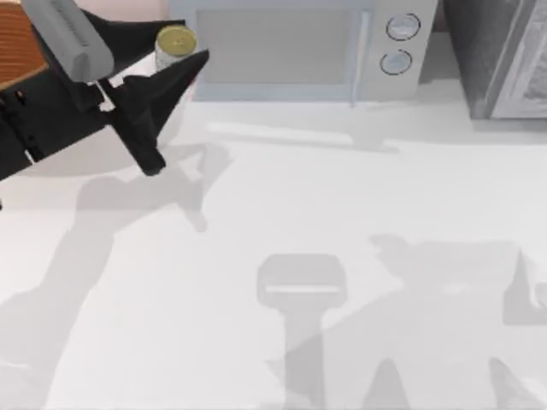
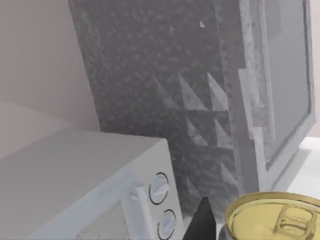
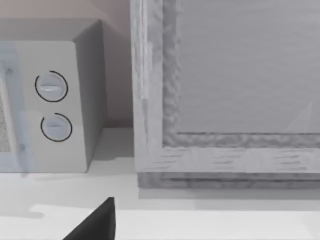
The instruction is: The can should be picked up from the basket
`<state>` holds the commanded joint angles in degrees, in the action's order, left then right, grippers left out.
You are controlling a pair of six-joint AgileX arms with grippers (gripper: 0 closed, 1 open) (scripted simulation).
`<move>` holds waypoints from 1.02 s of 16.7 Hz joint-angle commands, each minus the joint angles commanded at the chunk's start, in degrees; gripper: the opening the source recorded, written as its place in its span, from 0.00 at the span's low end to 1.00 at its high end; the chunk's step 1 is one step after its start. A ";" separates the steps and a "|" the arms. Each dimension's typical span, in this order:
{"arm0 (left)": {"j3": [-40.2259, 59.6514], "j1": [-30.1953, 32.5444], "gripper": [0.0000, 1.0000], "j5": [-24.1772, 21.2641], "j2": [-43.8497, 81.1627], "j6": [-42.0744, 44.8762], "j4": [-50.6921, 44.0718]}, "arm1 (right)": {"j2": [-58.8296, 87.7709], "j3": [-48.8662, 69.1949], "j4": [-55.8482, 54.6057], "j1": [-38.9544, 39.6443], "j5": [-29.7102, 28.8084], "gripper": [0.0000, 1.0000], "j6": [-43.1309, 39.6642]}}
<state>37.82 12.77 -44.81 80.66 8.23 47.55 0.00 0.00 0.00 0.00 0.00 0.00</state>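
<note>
My left arm covers most of the basket (image 1: 19, 47), which the top view's left and upper edges also cut, leaving an orange ribbed patch. My left gripper (image 1: 178, 70) hides the lower side of the can (image 1: 176, 41); in my left wrist view the bottom edge crops the can (image 2: 274, 216) to its gold lid. The microwave (image 1: 308, 47) loses its back to the upper edge of the top view. My right wrist view catches one dark finger (image 3: 95, 222), cropped at the bottom.
</note>
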 joint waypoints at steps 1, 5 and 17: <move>1.11 0.20 0.00 -1.42 2.26 0.10 1.48 | 0.00 0.00 0.00 0.00 0.00 1.00 0.00; 5.16 1.13 0.00 -7.16 11.42 0.19 6.93 | 0.00 0.00 0.00 0.00 0.00 1.00 0.00; 15.54 2.31 0.00 -21.83 37.70 -1.15 20.29 | 0.00 0.00 0.00 0.00 0.00 1.00 0.00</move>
<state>53.36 15.08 -66.64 118.36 7.08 67.83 0.00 0.00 0.00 0.00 0.00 0.00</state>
